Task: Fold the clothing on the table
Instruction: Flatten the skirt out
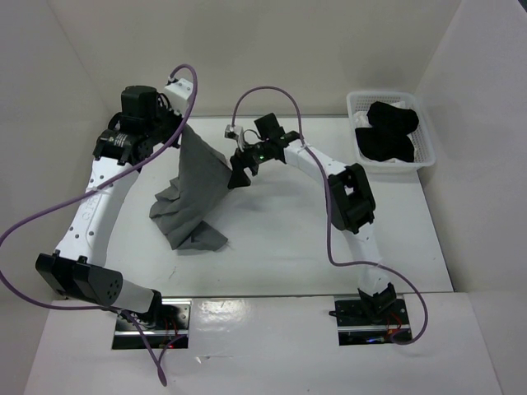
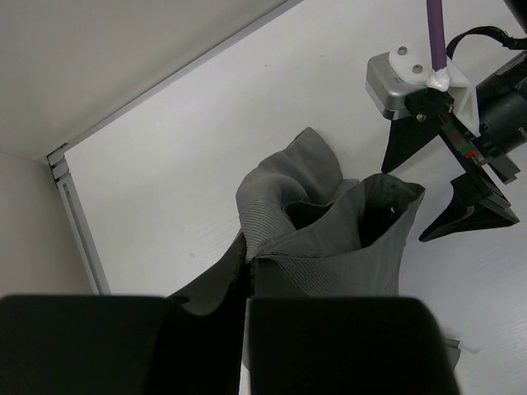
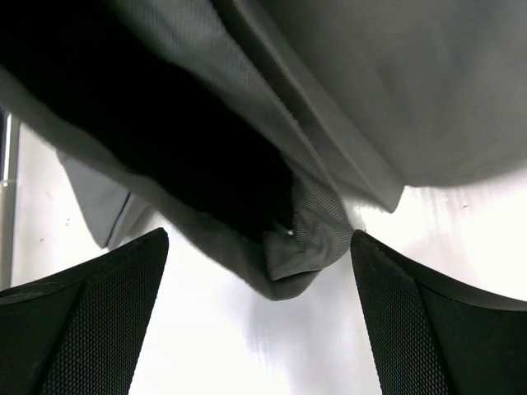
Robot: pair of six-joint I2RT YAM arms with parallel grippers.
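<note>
As the left gripper (image 2: 247, 290) clamps its ribbed edge, the soft grey skirt (image 1: 194, 194) drapes cone-shaped onto the matte white table (image 1: 284, 239) at 9 o'clock. At its 3 o'clock, the right gripper (image 1: 239, 171) fingers gape.

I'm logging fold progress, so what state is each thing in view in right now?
grey skirt: unfolded, hanging from one end, lower part bunched on the table.
left gripper: shut on the skirt, raised.
right gripper: open, a skirt fold between its fingers, not clamped.
black garment: piled in the basket.
white basket: upright at the table's far right corner.
</note>
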